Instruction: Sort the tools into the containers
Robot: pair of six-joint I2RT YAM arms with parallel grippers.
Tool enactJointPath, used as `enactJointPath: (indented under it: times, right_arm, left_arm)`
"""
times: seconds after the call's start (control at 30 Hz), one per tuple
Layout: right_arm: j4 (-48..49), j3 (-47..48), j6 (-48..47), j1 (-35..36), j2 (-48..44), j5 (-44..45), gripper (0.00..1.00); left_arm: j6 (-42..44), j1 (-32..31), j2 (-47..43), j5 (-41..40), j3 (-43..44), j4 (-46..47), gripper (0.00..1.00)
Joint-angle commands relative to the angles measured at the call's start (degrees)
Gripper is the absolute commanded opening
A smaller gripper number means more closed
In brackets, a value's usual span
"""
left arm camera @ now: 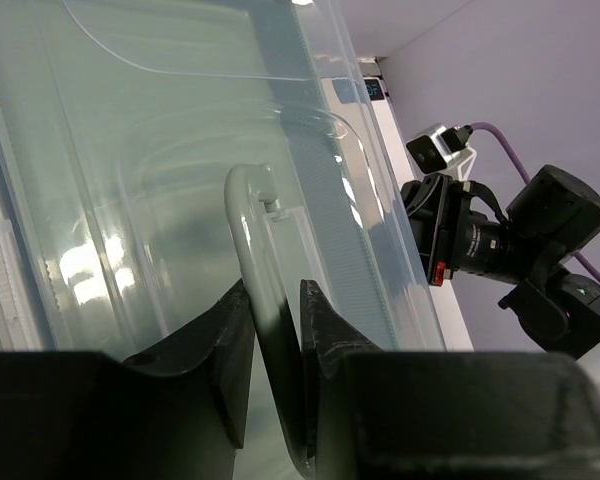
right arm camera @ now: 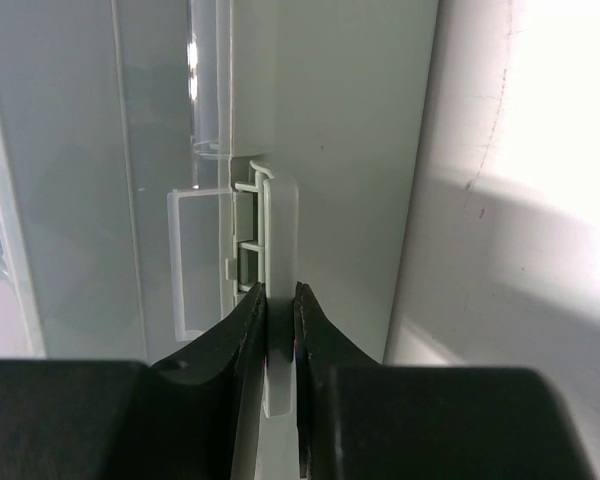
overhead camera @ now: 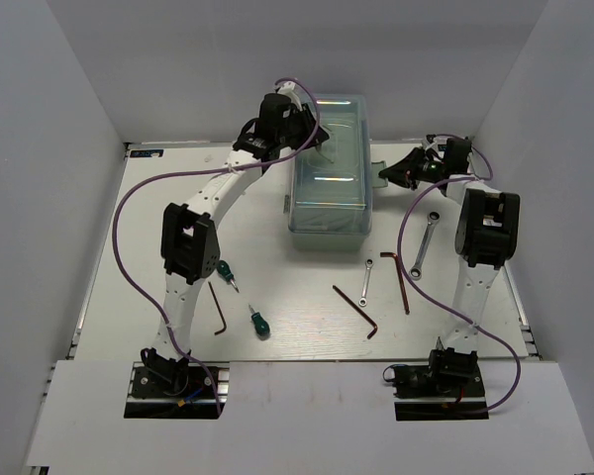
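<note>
The pale green toolbox (overhead camera: 329,173) with its clear lid stands closed at the back middle. My left gripper (overhead camera: 312,139) is shut on the toolbox's pale handle (left arm camera: 248,240), with its jaws (left arm camera: 277,310) pinching the bar. My right gripper (overhead camera: 386,173) is at the box's right side, shut on the green latch (right arm camera: 279,230), which sits between its fingers (right arm camera: 279,300). Two green screwdrivers (overhead camera: 225,273) (overhead camera: 258,322), three hex keys (overhead camera: 218,309) (overhead camera: 356,310) (overhead camera: 403,280) and two silver wrenches (overhead camera: 366,279) (overhead camera: 425,240) lie loose on the table in front of the box.
White walls close the table on the left, back and right. The right arm's wrist camera (left arm camera: 500,250) shows beyond the lid in the left wrist view. Purple cables loop over both arms (overhead camera: 129,213).
</note>
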Motion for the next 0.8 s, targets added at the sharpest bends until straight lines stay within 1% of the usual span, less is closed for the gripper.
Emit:
enactJointPath:
  times: [0.0, 0.13, 0.3, 0.33, 0.47, 0.6, 0.77]
  right_arm:
    - [2.1, 5.0, -1.0, -0.6, -0.8, -0.8, 0.0]
    - [-4.9, 7.8, -5.9, -0.8, -1.0, 0.4, 0.0]
    - [-8.1, 11.6, -8.0, -1.7, 0.1, 1.6, 0.0]
    - [-10.3, 12.7, -8.2, -1.6, 0.3, 2.0, 0.0]
    - [-15.2, 14.8, -11.2, -1.9, 0.9, 4.5, 0.0]
    - [-17.1, 15.6, -11.9, -2.4, 1.6, 6.0, 0.0]
    - [-20.5, 16.8, -13.7, -2.9, 2.1, 8.4, 0.0]
  left_arm:
    - [1.5, 1.3, -4.0, 4.7, -0.4, 0.8, 0.0]
    - [0.9, 2.7, -4.5, 5.2, 0.2, 0.8, 0.0]
    - [-0.3, 6.4, -7.1, 6.9, -0.5, 0.8, 0.0]
    - [-0.8, 7.3, -7.6, 7.6, -0.5, 0.8, 0.0]
    - [-0.8, 8.8, -10.5, 8.8, -4.0, 1.9, 0.0]
    - [-1.4, 10.4, -13.1, 10.5, -6.6, 4.2, 0.0]
    - [-1.9, 11.8, -16.7, 11.0, -9.8, 4.2, 0.0]
